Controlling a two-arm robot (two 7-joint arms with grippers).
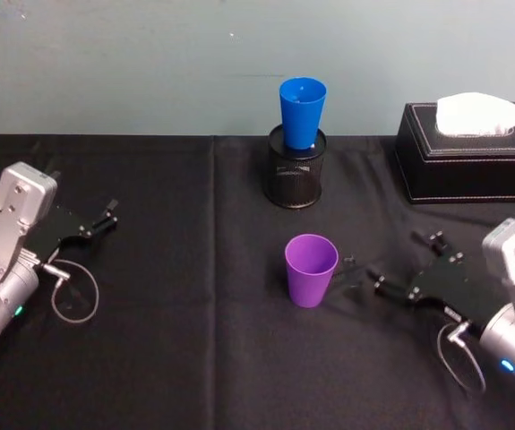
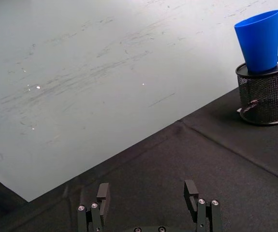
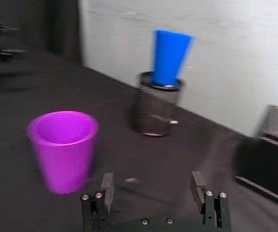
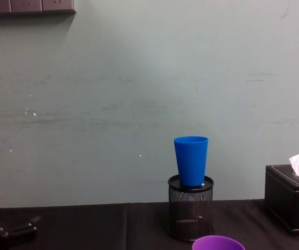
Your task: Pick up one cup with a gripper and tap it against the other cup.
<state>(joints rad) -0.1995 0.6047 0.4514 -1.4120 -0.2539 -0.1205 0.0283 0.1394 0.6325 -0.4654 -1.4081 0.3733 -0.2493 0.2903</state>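
**Right gripper (image 1: 405, 262) is hovering just beside the purple tumbler (image 1: 311, 269)**

Its fingers are standing apart, gripping nothing. The tumbler is sitting upright on the black cloth (image 1: 194, 340) at mid-table. The left gripper (image 2: 147, 192), also spread, is idling far left. The blue tumbler (image 1: 302, 112) is perching on an upturned wire-mesh pen holder (image 1: 295, 179), so a firm tap risks toppling it; a glancing finger could upset the purple one.

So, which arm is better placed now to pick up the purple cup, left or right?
Right. The right hand is open and close beside the purple cup, pointing toward it. The left hand, also open, sits far off on the robot's left, well away from that cup.
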